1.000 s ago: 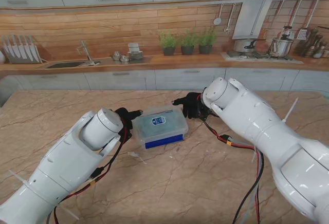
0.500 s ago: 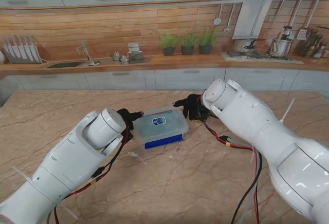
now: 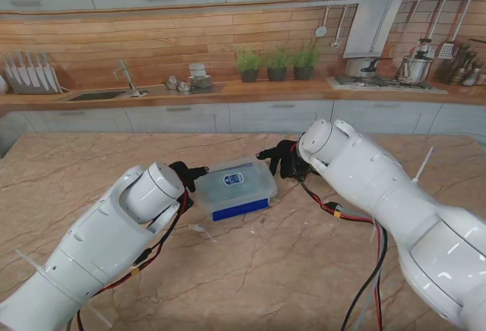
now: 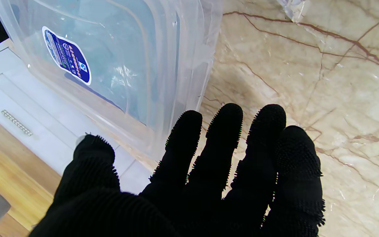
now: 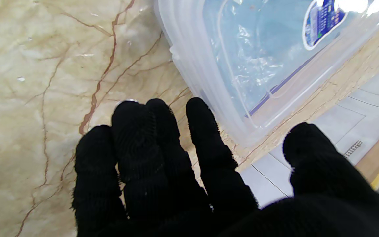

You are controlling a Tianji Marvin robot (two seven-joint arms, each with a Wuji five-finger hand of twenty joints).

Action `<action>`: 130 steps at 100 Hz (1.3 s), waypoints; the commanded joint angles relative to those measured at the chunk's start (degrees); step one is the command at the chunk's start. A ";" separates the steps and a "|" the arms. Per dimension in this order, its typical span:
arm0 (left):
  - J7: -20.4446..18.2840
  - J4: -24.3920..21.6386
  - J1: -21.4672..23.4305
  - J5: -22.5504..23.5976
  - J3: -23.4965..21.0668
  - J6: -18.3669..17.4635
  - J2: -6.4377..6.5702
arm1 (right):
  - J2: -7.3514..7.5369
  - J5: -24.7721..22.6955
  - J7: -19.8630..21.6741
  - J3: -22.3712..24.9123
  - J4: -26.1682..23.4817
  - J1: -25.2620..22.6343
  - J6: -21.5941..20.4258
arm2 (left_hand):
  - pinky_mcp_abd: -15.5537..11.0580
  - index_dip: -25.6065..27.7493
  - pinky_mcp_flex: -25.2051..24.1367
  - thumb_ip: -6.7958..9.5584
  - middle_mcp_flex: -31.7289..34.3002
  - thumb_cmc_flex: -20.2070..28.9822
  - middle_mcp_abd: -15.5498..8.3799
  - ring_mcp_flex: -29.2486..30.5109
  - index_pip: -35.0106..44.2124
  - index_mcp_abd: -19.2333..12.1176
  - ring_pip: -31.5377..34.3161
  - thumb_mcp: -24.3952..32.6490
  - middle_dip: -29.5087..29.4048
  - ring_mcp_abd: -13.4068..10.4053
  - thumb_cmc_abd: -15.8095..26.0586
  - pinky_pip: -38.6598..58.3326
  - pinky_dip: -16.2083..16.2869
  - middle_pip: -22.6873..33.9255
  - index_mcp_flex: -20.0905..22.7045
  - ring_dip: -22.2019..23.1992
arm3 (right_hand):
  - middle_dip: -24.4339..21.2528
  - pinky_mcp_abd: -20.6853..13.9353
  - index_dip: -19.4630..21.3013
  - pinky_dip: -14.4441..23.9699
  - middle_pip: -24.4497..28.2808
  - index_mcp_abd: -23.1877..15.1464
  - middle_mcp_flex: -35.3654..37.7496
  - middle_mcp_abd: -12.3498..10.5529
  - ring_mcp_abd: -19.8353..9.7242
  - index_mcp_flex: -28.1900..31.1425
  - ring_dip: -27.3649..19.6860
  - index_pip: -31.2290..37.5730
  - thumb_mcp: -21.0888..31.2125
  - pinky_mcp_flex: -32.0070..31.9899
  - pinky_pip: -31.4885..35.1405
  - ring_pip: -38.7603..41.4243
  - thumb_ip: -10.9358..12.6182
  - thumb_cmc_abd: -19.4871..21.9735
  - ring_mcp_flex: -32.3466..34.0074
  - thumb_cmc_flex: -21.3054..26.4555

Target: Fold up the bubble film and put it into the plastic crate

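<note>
Flanking the plastic crate [image 3: 234,188] from both sides, the two hands stand at its short ends: the left hand [image 3: 187,175] just beside the end on my left, the right hand [image 3: 281,156] just beside the end on my right. The crate's long axis runs roughly left to right across the marble table [image 3: 266,270], tilted so its right end lies a little farther from me, and the two hands sit along that axis with the crate between them. Neither looks clearly nearer; both are about level with the crate's ends.

Both hands are released, holding nothing. In the left wrist view the gloved fingers [image 4: 222,138] are spread and extended, with the crate [image 4: 127,65] ahead of the thumb side and not touched. In the right wrist view the fingers [image 5: 156,138] are likewise extended and apart from the crate [image 5: 242,65].

The crate is translucent, with a lid carrying a blue oval label [image 3: 233,178] and a blue band [image 3: 241,209] along its near side. Through the clear plastic a crinkled, glossy sheet shows, which I judge to be the bubble film [image 5: 252,62] already lying inside. A small scrap of clear film [image 3: 199,229] also lies on the table nearer to me, apart from the crate; what it is exactly cannot be told.
</note>
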 commanded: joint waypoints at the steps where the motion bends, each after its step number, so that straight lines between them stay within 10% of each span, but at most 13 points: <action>1: -0.70 -0.61 0.07 0.23 0.26 0.65 0.19 | 0.18 -0.34 -0.33 0.00 -1.29 -0.70 0.50 | 0.07 -0.30 -0.26 1.97 -0.38 2.19 1.14 -0.29 -1.63 -1.48 0.13 0.32 0.10 0.53 -2.62 -0.09 -0.21 -0.66 0.24 0.02 | 0.22 -9.06 -1.15 1.02 2.84 -4.44 0.10 3.77 2.00 -0.70 0.54 -0.74 0.64 -0.89 6.44 1.08 1.89 0.18 -0.11 -0.57; 38: -3.54 0.00 -1.63 1.63 2.78 0.90 1.34 | 1.24 -2.23 -1.36 0.11 -3.00 -1.41 0.96 | -0.83 -0.20 4.72 3.14 2.26 3.33 0.04 4.15 0.74 -2.45 3.36 2.61 1.88 -0.31 -8.50 2.23 -0.55 2.84 0.29 0.60 | 0.03 -9.04 0.22 0.93 2.75 -4.78 0.18 3.58 2.09 0.17 0.43 2.64 1.31 -1.00 6.30 0.85 1.86 -1.21 -0.16 -0.69; 80: -4.05 -2.60 0.08 4.56 1.90 1.67 2.47 | 2.59 -5.97 -5.35 1.60 -6.12 -3.26 0.39 | -0.81 0.34 5.03 2.55 2.39 1.27 0.21 4.44 1.55 -2.55 5.02 2.51 3.27 0.17 -5.35 3.84 -0.07 3.76 -0.02 0.94 | -1.37 -8.96 -0.80 -0.55 -0.03 -5.49 -3.46 3.12 2.18 -4.48 -0.84 0.48 2.79 -3.89 2.42 -3.28 1.45 -3.02 -3.96 -1.95; 130: -6.16 -13.84 9.46 5.53 -4.83 0.32 4.82 | -0.48 -5.50 -10.16 1.51 -1.19 -1.74 -7.53 | -0.10 0.64 3.04 1.91 2.71 1.70 0.24 3.15 3.17 -5.62 4.16 0.44 2.95 1.21 -2.02 3.07 0.50 2.91 5.56 0.89 | -5.88 -10.50 -4.47 -3.48 -8.89 -14.57 -21.15 0.78 0.04 -19.86 -3.41 -0.31 5.62 -12.91 -8.71 -13.88 -0.29 -7.10 -18.73 -3.51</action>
